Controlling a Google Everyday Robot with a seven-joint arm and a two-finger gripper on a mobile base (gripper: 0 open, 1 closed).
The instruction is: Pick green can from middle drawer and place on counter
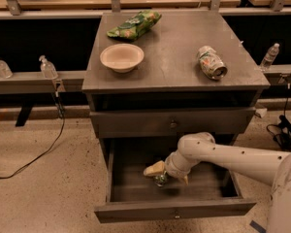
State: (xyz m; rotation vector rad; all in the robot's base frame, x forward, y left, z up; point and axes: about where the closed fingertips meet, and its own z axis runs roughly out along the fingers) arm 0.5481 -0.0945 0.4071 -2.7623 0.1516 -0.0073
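Note:
The middle drawer [131, 191] is pulled open under the grey cabinet, with its knob on the low front panel. The green can [160, 180] lies on the drawer floor near the middle; only its lower part shows. My gripper [169, 174] reaches into the drawer from the right and sits low over the can. Its pale fingers [153, 169] are spread, one on each side of the can. The counter [174, 76] is the grey cabinet top above.
On the counter are a pale bowl [121, 57], a green chip bag [134, 24] and a dented pale can [212, 62]. The drawer above [172, 124] is closed. Bottles stand on side ledges. A cable [39, 154] runs across the floor at left.

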